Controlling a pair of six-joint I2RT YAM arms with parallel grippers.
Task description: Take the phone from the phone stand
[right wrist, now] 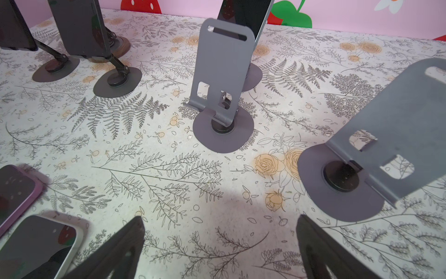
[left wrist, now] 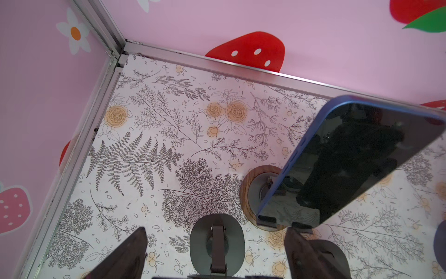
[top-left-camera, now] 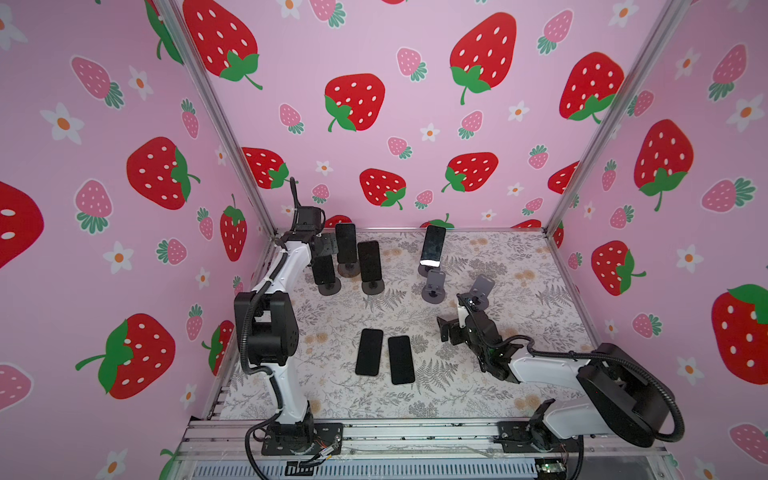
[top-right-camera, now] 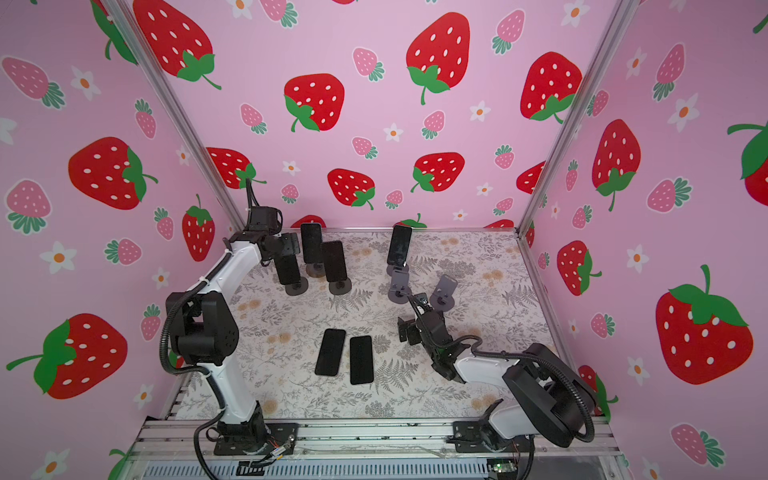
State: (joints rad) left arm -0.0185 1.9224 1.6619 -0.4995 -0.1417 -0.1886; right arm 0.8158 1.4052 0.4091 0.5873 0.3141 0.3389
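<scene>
- Phone (top-left-camera: 323, 272) sits on its stand (top-left-camera: 331, 286) at the back left of the counter (top-left-camera: 519, 257).
- Left claw (top-left-camera: 323, 253) hangs right over it, fingers apart.
- Right claw (right wrist: 220, 218) is wide open above the counter, near a bare gray stand (right wrist: 223, 72).

I saw two flat phones (top-left-camera: 369, 352) on the table (top-left-camera: 519, 257), in front of three phones on stands (top-left-camera: 369, 261); two empty stands (top-left-camera: 434, 284) stood right of those

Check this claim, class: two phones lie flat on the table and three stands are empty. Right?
Wrong on the stands: only two empty stands, not three, as both top views show. Two phones do lie flat on the table.
</scene>
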